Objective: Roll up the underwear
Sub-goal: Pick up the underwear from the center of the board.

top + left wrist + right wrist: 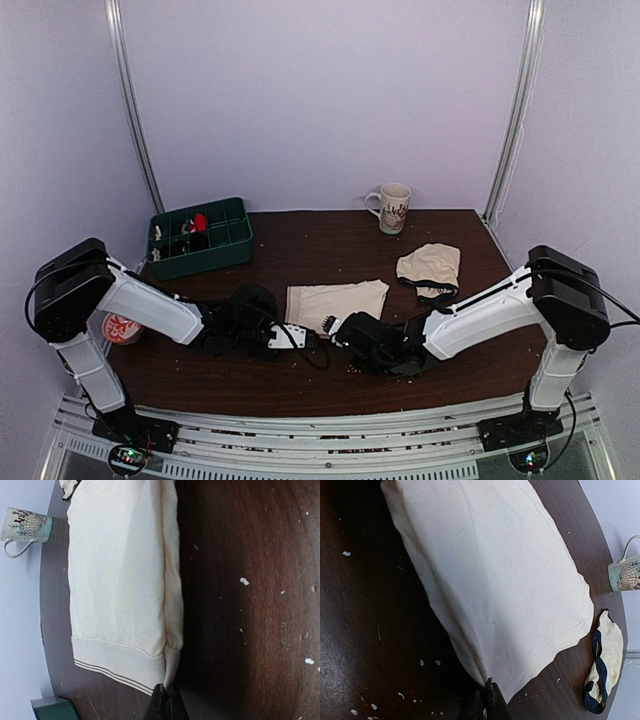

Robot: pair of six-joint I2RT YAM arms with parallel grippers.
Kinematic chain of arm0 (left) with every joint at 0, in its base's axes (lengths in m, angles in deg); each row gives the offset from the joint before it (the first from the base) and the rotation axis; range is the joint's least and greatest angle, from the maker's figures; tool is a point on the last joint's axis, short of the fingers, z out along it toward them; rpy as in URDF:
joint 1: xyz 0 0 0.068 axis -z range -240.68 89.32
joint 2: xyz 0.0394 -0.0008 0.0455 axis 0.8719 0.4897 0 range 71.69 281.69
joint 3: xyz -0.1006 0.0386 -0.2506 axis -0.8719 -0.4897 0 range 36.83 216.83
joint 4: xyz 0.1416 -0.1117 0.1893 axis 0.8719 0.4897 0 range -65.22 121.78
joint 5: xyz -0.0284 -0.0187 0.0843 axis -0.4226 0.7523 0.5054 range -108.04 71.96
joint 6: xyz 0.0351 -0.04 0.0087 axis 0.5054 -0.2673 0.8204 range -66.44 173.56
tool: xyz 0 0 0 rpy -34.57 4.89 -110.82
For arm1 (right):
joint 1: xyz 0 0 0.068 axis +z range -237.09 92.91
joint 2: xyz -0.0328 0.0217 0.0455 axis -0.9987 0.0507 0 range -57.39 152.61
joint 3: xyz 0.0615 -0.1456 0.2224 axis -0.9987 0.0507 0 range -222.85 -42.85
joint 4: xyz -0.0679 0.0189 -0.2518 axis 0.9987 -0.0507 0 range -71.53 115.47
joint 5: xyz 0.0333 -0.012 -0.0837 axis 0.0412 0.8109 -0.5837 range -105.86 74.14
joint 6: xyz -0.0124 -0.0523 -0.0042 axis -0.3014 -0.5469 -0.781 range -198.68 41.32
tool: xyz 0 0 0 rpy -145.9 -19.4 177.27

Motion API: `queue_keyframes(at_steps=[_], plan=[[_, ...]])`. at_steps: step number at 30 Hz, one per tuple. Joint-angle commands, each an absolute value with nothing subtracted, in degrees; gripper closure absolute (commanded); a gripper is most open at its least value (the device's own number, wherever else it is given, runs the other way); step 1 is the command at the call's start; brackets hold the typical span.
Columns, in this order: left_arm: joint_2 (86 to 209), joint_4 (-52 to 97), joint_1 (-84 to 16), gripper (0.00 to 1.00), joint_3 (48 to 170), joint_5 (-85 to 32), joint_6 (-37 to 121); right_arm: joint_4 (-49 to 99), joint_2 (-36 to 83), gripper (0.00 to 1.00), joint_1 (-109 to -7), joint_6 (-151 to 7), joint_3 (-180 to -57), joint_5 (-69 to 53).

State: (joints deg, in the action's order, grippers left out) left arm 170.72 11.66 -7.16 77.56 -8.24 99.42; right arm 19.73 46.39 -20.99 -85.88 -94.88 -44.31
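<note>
step: taking the near edge to start the roll | cream underwear [335, 300]: folded flat mid-table; waistband leftward | left gripper [162, 702]: fingers pressed together, pinching the near waistband corner | right gripper [487, 700]: likewise nipping the near hem corner; both ends held, likely so the edge turns evenly

A dark brown wooden table [300, 235] is recorded, speckled with pale crumbs [244, 581]. Plain lilac-white walls [320, 100] are noted behind, with two metal uprights [135, 110] fixed against them.
</note>
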Motion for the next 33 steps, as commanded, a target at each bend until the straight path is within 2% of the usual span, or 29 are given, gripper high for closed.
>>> queue_keyframes(at_steps=[1, 3, 6, 14, 17, 21, 33], plan=[[167.43, 12.11, -7.66, 1.0, 77.32, -11.01, 97.58, 19.01, 46.28, 0.96, -21.17, -85.23, -94.62, -44.54], [166.8, 12.2, -7.68, 1.0, 77.1, -11.64, 97.67, 19.11, 46.73, 0.94, -21.16, -85.34, -94.7, -44.56], [166.78, 12.68, -7.76, 1.0, 77.15, -12.37, 97.72, 19.39, 48.08, 0.83, -21.17, -85.57, -95.14, -44.92], [167.1, 13.53, -7.77, 1.0, 77.13, -13.27, 98.09, 19.93, 49.98, 0.81, -21.28, -85.1, -95.59, -48.13], [166.81, 13.62, -7.76, 1.0, 76.96, -13.36, 98.35, 19.57, 50.96, 0.86, -21.44, -85.03, -95.75, -48.63], [165.98, 14.0, -8.06, 1.0, 76.46, -13.94, 98.91, 18.25, 51.35, 1.0, -21.7, -84.82, -96.31, -48.19], [161.27, 29.77, -8.38, 1.0, 78.4, -23.74, 104.02, 2.9, 42.86, 1.0, -20.84, -82.73, -99.73, -33.1]])
